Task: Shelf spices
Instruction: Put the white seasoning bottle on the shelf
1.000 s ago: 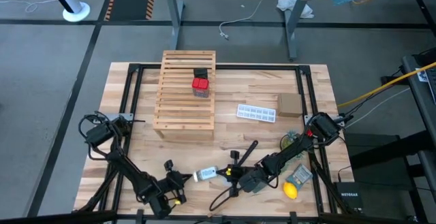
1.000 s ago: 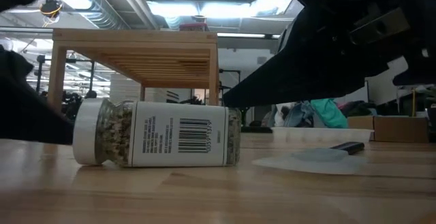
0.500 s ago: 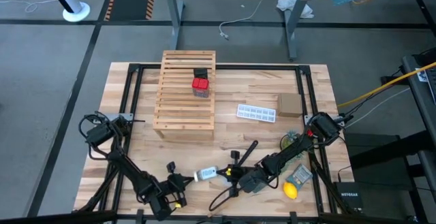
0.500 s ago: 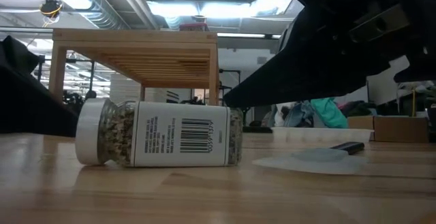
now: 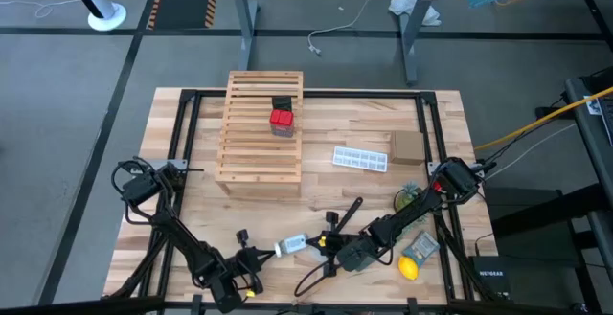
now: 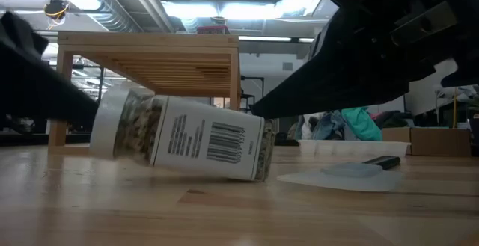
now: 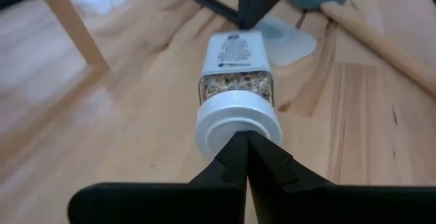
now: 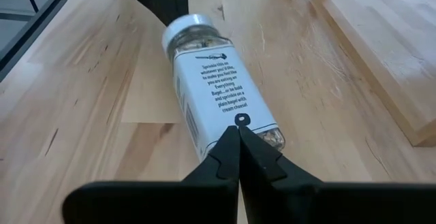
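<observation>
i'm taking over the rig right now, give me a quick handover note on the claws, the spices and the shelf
Left claw: shut, tips against the white round lid of the clear spice jar, holding nothing.
Right claw: shut, tips against the jar's base end, holding nothing.
The jar is near the front of the wooden table, pinned between the two claws; in the low view its lid end is tilted up off the table.
Done: the red boxy spice container and the black spice container sit on top of the light wooden slatted shelf.
Left: get the jar onto the shelf.
</observation>
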`<action>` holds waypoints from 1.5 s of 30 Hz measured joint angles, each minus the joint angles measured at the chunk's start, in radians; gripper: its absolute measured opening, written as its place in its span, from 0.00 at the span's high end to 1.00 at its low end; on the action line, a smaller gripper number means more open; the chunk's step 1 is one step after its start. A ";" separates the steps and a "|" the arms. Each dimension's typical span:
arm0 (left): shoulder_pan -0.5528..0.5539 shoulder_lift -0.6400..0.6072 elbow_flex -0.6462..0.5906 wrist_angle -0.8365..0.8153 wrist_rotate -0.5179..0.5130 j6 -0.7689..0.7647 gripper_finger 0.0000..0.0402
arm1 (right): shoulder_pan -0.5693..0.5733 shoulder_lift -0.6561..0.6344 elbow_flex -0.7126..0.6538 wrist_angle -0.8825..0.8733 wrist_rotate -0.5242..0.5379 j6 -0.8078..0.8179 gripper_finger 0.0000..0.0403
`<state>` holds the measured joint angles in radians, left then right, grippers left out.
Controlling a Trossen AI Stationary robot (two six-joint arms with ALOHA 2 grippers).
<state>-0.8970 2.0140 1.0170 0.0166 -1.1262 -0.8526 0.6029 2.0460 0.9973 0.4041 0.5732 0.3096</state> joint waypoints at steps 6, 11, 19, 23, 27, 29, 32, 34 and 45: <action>-0.002 -0.003 0.039 0.003 -0.048 0.100 1.00 | 0.000 0.000 -0.001 -0.003 0.001 0.000 0.99; 0.000 -0.004 0.057 0.003 -0.081 0.150 1.00 | -0.001 0.000 -0.001 -0.002 0.001 0.020 0.99; 0.013 -0.008 0.082 0.008 -0.173 0.189 1.00 | -0.001 0.002 0.000 -0.014 -0.019 0.027 0.99; 0.033 -0.008 0.099 0.007 -0.167 0.229 1.00 | -0.001 0.004 0.000 -0.017 -0.044 0.027 0.99; 0.048 -0.008 0.111 0.004 -0.157 0.255 1.00 | -0.001 0.005 0.000 -0.021 -0.046 0.027 0.99; 0.053 -0.008 0.116 0.003 -0.150 0.265 1.00 | -0.001 0.005 0.000 -0.025 -0.046 0.027 0.99; 0.059 -0.007 0.123 0.004 -0.144 0.285 1.00 | -0.001 0.005 0.000 -0.030 -0.048 0.030 0.99; 0.063 -0.007 0.128 0.003 -0.140 0.295 1.00 | -0.001 0.005 0.000 -0.036 -0.051 0.037 0.99; 0.093 -0.006 0.131 0.010 -0.119 0.308 1.00 | 0.000 0.006 0.000 -0.073 -0.057 0.062 0.99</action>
<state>-0.8038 2.0083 1.1481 0.0264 -1.2449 -0.5449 0.6029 2.0521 0.9970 0.3313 0.5163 0.3714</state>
